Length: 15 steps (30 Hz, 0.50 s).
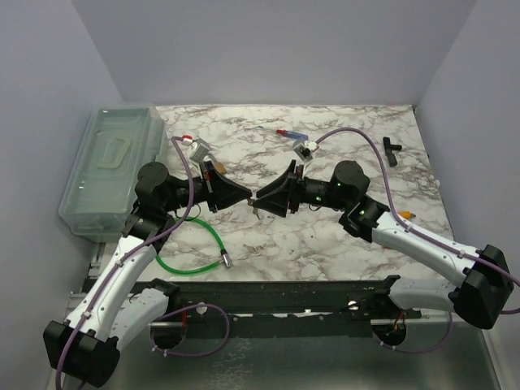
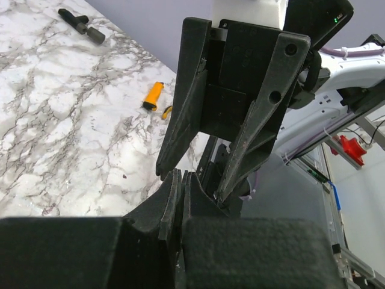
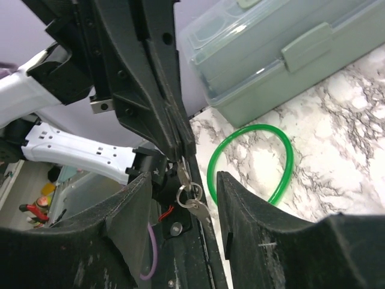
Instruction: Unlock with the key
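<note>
Above the middle of the marbled tabletop point(image 1: 325, 244) the two hands meet tip to tip: the left hand point(image 3: 180, 144) is clamped together on a small ring from which the key point(image 3: 197, 207) dangles. The right hand point(image 3: 183, 198) stands apart around that key without touching it. A green cable point(image 1: 195, 252) lies toward the near left edge, and a pale green lidded box point(image 1: 114, 166) sits at the far left corner; no writing is readable anywhere.

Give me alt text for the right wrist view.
The left gripper, shut, holds a small ring with silvery keys dangling between the open right gripper's fingers. Behind lie a green cable and a pale plastic box.
</note>
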### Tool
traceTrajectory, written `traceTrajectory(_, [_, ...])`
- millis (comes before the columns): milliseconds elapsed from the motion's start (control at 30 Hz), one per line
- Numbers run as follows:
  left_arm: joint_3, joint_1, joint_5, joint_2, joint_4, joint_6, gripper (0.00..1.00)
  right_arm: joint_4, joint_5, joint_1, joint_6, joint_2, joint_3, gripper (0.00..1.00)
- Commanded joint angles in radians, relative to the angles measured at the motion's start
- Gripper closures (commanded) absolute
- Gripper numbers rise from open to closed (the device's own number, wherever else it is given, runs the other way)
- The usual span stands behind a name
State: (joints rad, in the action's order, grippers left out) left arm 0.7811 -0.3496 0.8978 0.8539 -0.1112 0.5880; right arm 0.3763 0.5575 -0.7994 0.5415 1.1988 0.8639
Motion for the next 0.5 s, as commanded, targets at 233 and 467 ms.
traceTrajectory(233, [-0.01,-0.005,0.069,-0.02,-0.058,-0.022,1.0,0.111,0.122,-0.004,0.024,0.067,0.012,0.5])
traceTrajectory(467, [-0.017,-0.005,0.041,-0.032,-0.039,-0.035,1.0,0.14,0.139,-0.004,0.058,0.089,0.014,0.56])
